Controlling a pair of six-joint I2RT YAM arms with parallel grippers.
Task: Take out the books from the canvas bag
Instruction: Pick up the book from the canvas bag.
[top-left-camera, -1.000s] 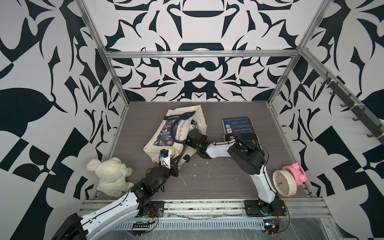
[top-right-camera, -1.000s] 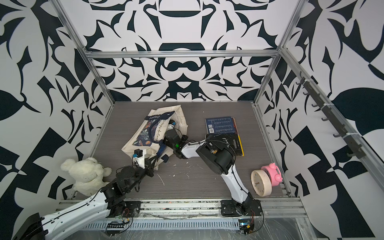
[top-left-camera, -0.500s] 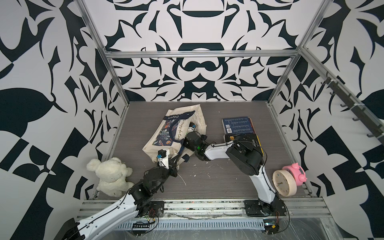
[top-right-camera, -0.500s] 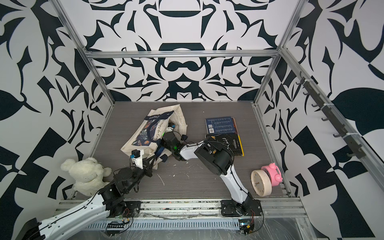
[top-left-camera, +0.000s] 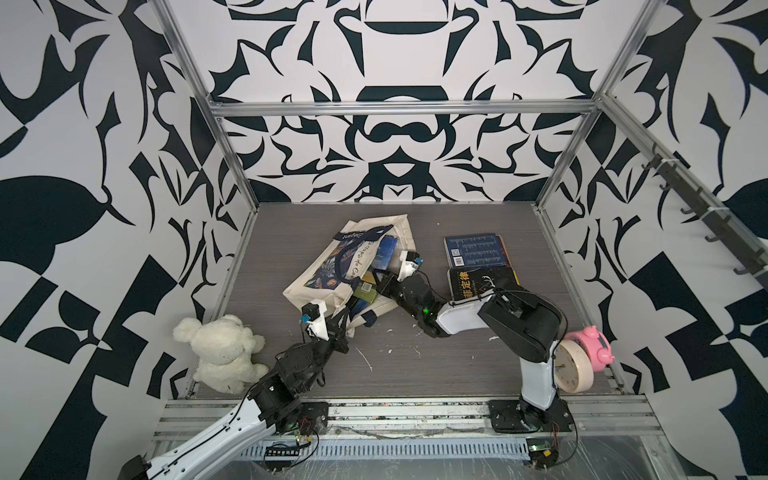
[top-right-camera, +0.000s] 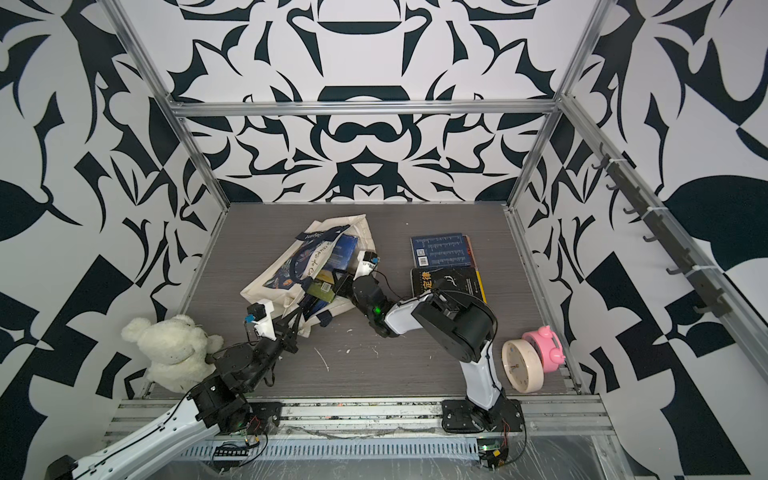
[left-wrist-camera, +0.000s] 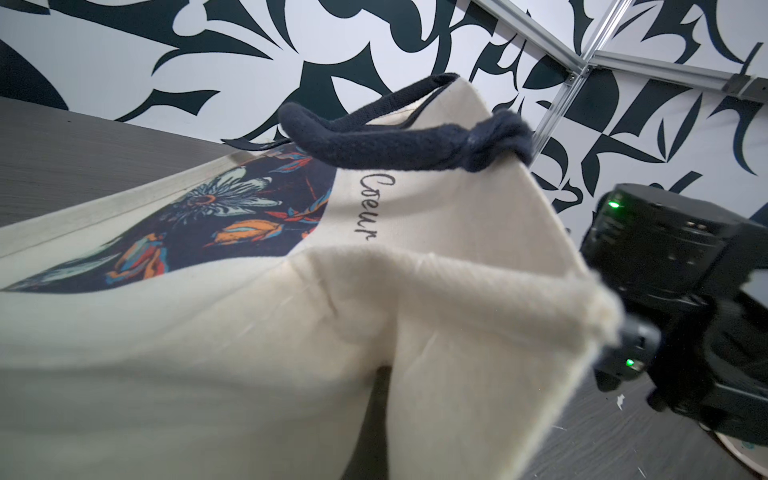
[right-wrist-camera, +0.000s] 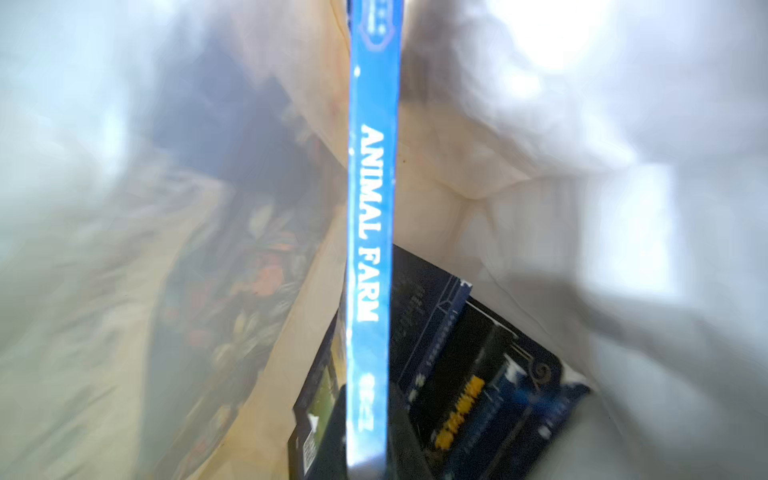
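Over grey tabletop, right fingers newly clamp blue book; left fingers pinch canvas bag.

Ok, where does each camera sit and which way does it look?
Both top views: high over the front edge, looking down at the table; left arm, right arm, bag and bear show.
Left wrist: on the left arm, close against the bag, looking across it; only the right arm shows.
Right wrist: on the right arm, peering inside the bag at the blue book; blurs by its spine may be the right end effector.
Shared: both wrist views catch the bag's flower print.
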